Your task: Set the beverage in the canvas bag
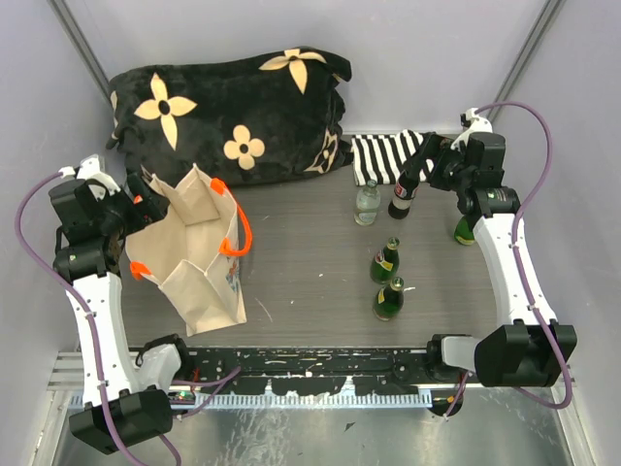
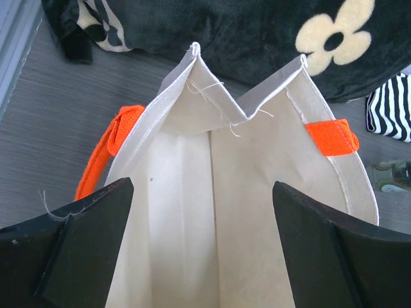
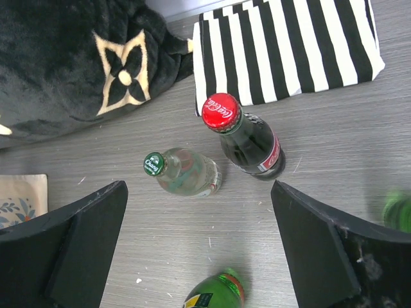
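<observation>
Top external view, starting at the near edge where the arms are bolted: two drinks stand upright on the bench point(image 1: 310, 233), a green bottle point(image 1: 389, 299) and a second green bottle point(image 1: 385, 260) just behind it, both untouched. To the left the canvas bag point(image 1: 199, 282) stands on its base with its mouth spread and its orange handles point(image 1: 238, 233) flopped outward, so there is a clear way in from above. The left end effector point(image 2: 202, 192) sits at the bag's outer rim with its fingers spread wide and nothing between them. It looks placed to steady the mouth or keep it open, though I cannot tell whether it touches the cloth. Farther back, a clear bottle point(image 3: 183, 172) and a cola bottle point(image 3: 247, 138) stand just beside each other, well apart from the bag. The right end effector point(image 3: 199, 189) hangs above that pair, fully spread and empty, probably lining up a grasp on one of them. No drink is in the bag yet. Against the back wall lie a striped cloth point(image 1: 388, 155) and a black flowered cushion point(image 1: 233, 112), out of the way.
</observation>
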Robot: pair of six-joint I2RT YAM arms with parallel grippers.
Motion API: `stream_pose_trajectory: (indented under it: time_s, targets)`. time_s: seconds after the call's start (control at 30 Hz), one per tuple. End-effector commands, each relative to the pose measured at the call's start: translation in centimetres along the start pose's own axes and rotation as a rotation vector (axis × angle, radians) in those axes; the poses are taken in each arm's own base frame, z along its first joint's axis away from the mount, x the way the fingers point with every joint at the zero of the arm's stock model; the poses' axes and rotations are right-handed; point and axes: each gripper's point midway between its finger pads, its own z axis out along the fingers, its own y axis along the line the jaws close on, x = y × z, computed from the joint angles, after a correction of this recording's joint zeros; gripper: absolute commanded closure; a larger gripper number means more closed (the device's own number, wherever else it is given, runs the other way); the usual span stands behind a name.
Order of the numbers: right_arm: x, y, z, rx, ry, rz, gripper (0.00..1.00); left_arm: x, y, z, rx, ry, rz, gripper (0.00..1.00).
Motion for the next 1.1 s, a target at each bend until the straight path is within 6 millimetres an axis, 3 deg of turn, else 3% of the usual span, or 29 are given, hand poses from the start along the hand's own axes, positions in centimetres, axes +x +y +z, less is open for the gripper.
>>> stream_pose_trajectory:
  time_s: [0.0,0.33,0.57,0.73,0.83,0.97,1.07]
  targets:
    - [-2.9,0.1,-0.9,0.019,-0.113,0.002,0.0,0.2,-0.3,-0.3,0.019,-0.002,0.0,0.03]
    - [-2.6,0.2,-0.7,0.006,-0.074,-0.069,0.0,2.3,0.3,-0.3,0.008,0.07,0.025,0.03]
    - [-3.0,0.2,-0.4,0.012,-0.05,-0.081,0.0,5.7,1.4,-0.9,-0.01,0.222,0.092,0.06]
    - [-3.1,0.4,-0.8,0.01,-0.058,-0.083,0.0,7.0,3.0,-0.6,-0.067,0.273,0.117,0.06]
    - [-3.2,0.5,-1.1,0.009,-0.061,-0.087,0.0,5.6,2.4,-0.7,-0.057,0.236,0.115,0.06]
    - [-3.2,0.6,-1.3,0.005,-0.06,-0.087,0.0,0.9,-0.6,-2.0,0.007,0.136,0.114,0.07]
    - [-3.3,0.9,-1.3,-0.011,-0.056,-0.075,0.0,-1.7,-1.4,-2.8,0.003,0.082,0.125,0.07]
